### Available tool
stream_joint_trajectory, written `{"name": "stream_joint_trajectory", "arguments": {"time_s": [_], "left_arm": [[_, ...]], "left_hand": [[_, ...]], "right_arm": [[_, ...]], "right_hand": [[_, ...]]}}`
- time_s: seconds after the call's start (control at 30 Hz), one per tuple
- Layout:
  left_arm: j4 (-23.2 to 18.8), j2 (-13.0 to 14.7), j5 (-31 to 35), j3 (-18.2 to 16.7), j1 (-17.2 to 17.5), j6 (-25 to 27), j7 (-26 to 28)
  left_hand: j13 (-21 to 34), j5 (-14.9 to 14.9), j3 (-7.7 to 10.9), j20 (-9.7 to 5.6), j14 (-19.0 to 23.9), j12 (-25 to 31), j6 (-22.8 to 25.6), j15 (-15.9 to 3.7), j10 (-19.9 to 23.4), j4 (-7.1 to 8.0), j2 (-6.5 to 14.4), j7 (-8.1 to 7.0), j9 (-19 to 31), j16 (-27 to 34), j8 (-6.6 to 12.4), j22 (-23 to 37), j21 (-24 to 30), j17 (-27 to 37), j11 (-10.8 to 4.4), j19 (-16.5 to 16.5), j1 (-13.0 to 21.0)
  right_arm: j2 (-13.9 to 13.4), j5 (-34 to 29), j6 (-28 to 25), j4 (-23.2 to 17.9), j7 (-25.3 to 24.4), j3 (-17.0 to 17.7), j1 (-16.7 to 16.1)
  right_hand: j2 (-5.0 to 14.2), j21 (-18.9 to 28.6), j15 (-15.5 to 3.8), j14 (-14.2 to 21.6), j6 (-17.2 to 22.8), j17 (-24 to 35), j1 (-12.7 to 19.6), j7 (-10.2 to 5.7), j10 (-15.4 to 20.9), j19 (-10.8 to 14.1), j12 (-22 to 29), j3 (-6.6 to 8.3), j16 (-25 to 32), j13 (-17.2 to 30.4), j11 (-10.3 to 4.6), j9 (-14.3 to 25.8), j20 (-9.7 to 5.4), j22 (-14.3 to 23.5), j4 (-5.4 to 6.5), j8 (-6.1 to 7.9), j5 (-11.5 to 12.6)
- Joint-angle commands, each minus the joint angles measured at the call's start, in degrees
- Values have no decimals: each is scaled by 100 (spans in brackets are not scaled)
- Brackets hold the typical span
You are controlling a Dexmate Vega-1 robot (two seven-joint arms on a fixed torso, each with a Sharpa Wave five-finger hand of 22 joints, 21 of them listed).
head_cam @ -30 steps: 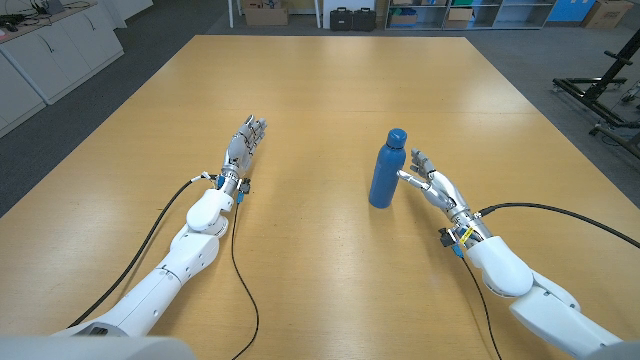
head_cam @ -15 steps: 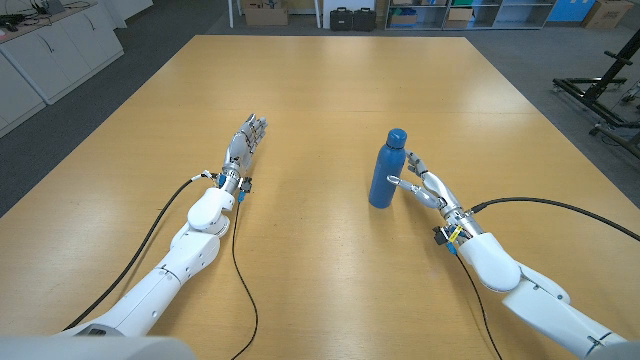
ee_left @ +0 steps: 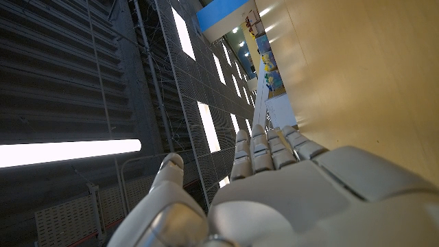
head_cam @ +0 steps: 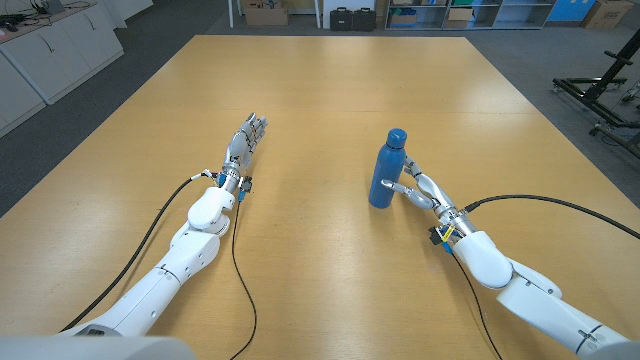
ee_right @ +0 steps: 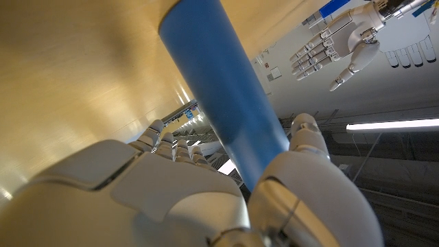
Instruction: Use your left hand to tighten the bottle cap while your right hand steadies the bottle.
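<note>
A blue bottle (head_cam: 385, 176) stands upright right of the table's middle, with its blue cap (head_cam: 397, 135) on top. My right hand (head_cam: 417, 187) has come up against its lower right side, and the thumb touches the body. In the right wrist view the bottle (ee_right: 221, 86) runs between the thumb and the straight fingers of my right hand (ee_right: 171, 199), which have not closed round it. My left hand (head_cam: 245, 140) lies well to the left of the bottle with its fingers stretched out together and nothing in it; the left wrist view shows that hand (ee_left: 288, 192) the same way. My left hand (ee_right: 336, 41) also shows past the bottle in the right wrist view.
The wooden table (head_cam: 320, 90) stretches wide around both arms. Black cables (head_cam: 236, 270) trail along each forearm. Boxes and cases (head_cam: 352, 17) line the floor behind the table, cabinets (head_cam: 50, 45) stand at the far left, and a black frame (head_cam: 605, 95) stands at the right.
My right hand has slid left toward the bottle until its thumb meets the lower body. The bottle and my left hand have stayed in place.
</note>
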Motion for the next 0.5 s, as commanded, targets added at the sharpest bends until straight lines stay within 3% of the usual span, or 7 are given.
{"name": "stream_joint_trajectory", "arguments": {"time_s": [0.03,0.5], "left_arm": [[-48,21,18,-24,26,2,64],[-54,32,29,-17,42,56,103]], "left_hand": [[10,-27,39,-251,59,-12,42,-14,52,-26,64,-12,11,8,4,31,-11,2,15,59,1],[10,-30,54,-250,74,-18,57,-18,68,-35,94,-19,13,2,-1,31,-14,1,15,62,19]], "right_arm": [[98,-56,-15,232,42,-307,320],[232,11,89,586,255,-646,712]], "right_hand": [[27,-1,17,-595,-299,18,80,279,-102,-384,40,-35,44,16,1,27,-32,10,15,57,65],[46,13,-7,-495,-246,12,135,234,4,-269,92,-40,93,17,-12,29,-24,12,39,87,129]]}}
